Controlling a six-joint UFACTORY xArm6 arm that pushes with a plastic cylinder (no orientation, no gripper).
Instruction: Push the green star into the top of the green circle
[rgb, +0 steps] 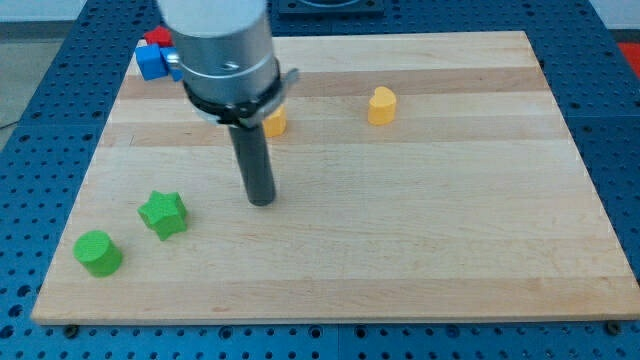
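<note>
The green star (163, 214) lies on the wooden board at the view's lower left. The green circle (98, 253), a short cylinder, sits just down and left of the star, with a small gap between them. My tip (261, 201) rests on the board to the right of the star, roughly a star and a half's width from it and slightly higher in the view. It touches no block.
A yellow block (274, 122) sits partly behind the rod. A yellow heart-like block (381, 105) lies at the view's upper middle. A blue block (152, 62) and a red block (157, 38) sit at the top-left corner of the board (420, 230).
</note>
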